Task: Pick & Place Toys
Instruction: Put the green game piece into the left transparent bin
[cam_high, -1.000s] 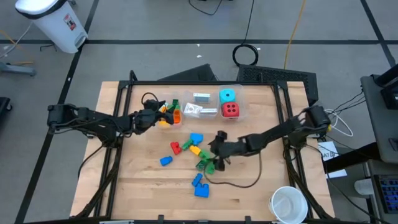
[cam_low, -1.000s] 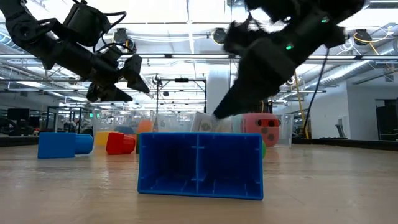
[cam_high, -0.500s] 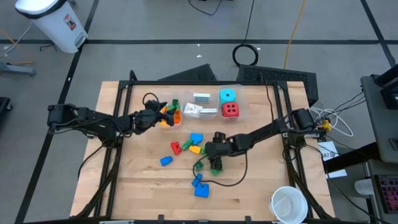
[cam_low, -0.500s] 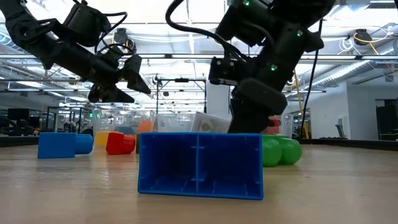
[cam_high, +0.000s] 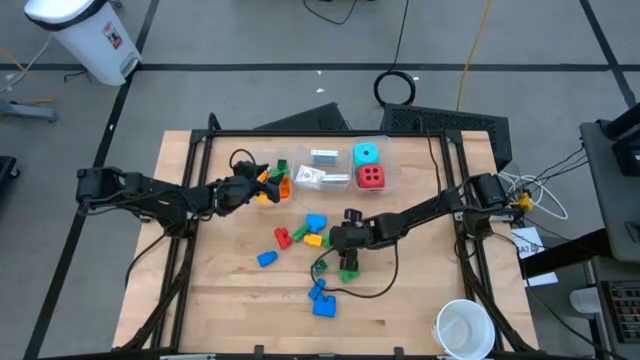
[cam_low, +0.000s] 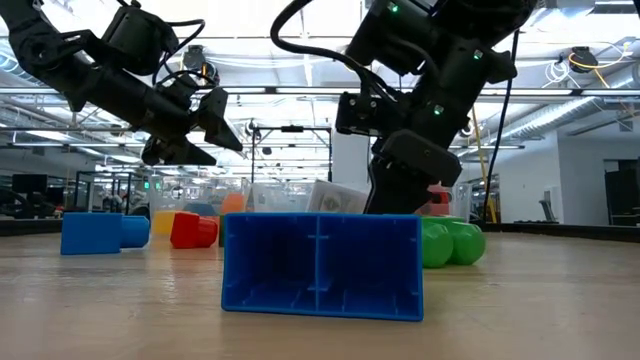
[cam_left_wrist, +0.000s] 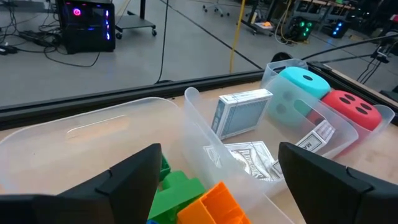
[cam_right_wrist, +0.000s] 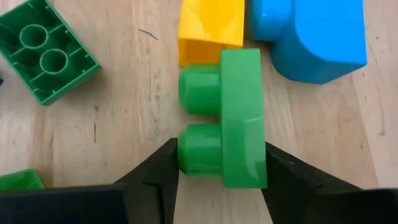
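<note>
**Two studs, one firm pinch: green brick in the right gripper**

One green brick (cam_right_wrist: 231, 118) lies on the counter (cam_high: 420, 290) among loose bricks, against a yellow brick (cam_right_wrist: 210, 25) and near a blue brick (cam_right_wrist: 311, 34). The right gripper (cam_right_wrist: 217, 163) has its fingers against both sides, closing on it. It looks light, rigid and smooth; flat side faces suit gripping best.

The left gripper (cam_left_wrist: 217, 180) hangs open over a clear bin (cam_left_wrist: 93, 134) holding green and orange bricks. The neighbouring bin (cam_left_wrist: 273, 186) holds cards (cam_left_wrist: 239, 112), and the bin beyond it a cyan die (cam_left_wrist: 301, 84) and a red die (cam_left_wrist: 351, 112).
</note>
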